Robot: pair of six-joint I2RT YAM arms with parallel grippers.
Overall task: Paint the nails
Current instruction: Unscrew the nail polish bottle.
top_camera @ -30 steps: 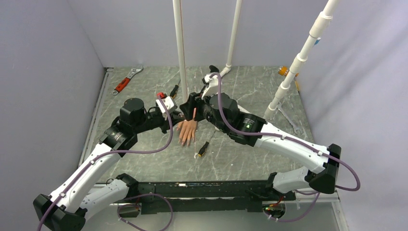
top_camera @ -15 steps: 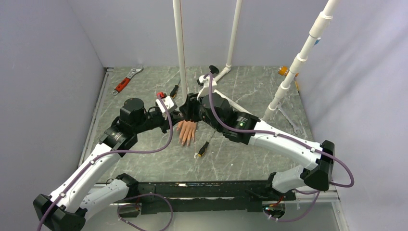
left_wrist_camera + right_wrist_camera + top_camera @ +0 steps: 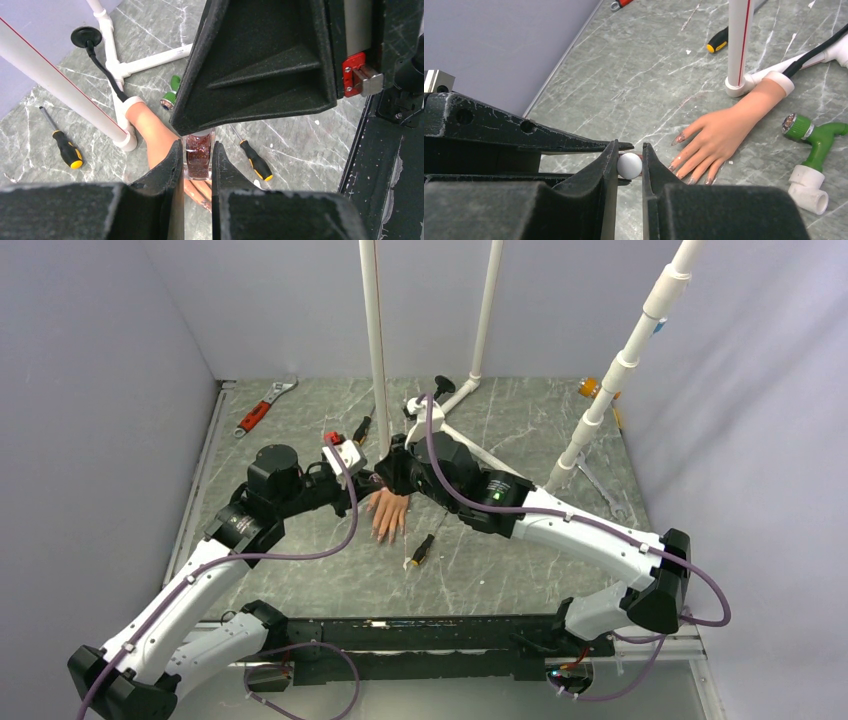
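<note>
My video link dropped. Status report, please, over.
Left gripper shut on polish bottle. Right gripper shut on its white cap. Nails on mannequin hand exposed, unblocked.

The left tool (image 3: 198, 165) and the right tool (image 3: 630, 167) crowd the air over the rubber hand's (image 3: 390, 512) wrist, with a white pole (image 3: 374, 340) just beyond at 12 o'clock. A screwdriver (image 3: 423, 549) lies near its fingertips at 5 o'clock; bare table (image 3: 300, 570) spreads from 6 to 9.

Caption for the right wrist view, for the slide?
Right gripper clamped on a white round cap; mannequin hand lies palm-down beyond, nails visible.
</note>
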